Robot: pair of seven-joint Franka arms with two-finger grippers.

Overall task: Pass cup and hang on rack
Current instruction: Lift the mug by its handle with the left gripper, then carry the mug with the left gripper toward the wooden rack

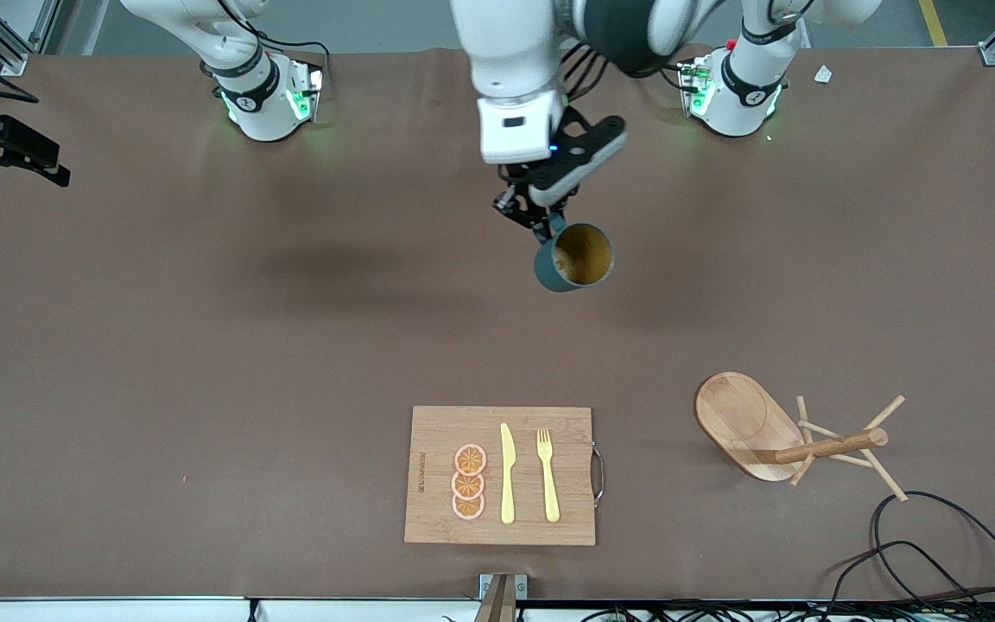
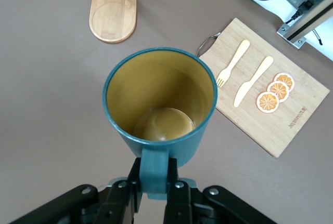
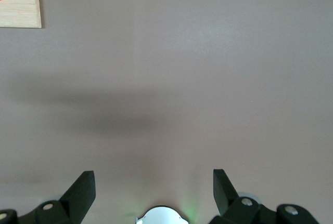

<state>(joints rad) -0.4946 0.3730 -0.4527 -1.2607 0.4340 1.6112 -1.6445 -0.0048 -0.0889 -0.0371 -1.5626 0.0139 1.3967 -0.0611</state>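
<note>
Front view: left gripper (image 1: 541,226) hangs in the air above the bare middle of the brown table (image 1: 204,345), clamped on the small loop handle of the dark teal cylindrical cup with yellowish-tan inside (image 1: 575,257); cup lifted clear of the table, tipped so its open mouth faces the front camera. Left wrist view: same left gripper (image 2: 154,185) with fingers (image 2: 134,180) pinched on either side of the handle; cup (image 2: 159,107) juts straight out from the fingers, interior bare.

Rack: light wooden mug tree with oval bamboo base (image 1: 752,428), well apart from the held cup, toward the left arm's end of the table and nearer to the front camera; post with thin pegs (image 1: 834,447); base also shows in the left wrist view (image 2: 112,11).

Rectangular wooden cutting board (image 1: 502,475) lies nearer to the front camera than the spot under the cup; on it three orange slices (image 1: 469,482), a yellow knife (image 1: 507,473) and a yellow fork (image 1: 547,473); metal handle on its rack-side edge.

Right wrist view: right gripper (image 3: 154,190) spread wide, nothing between the fingers, over bare table; arm waits.
</note>
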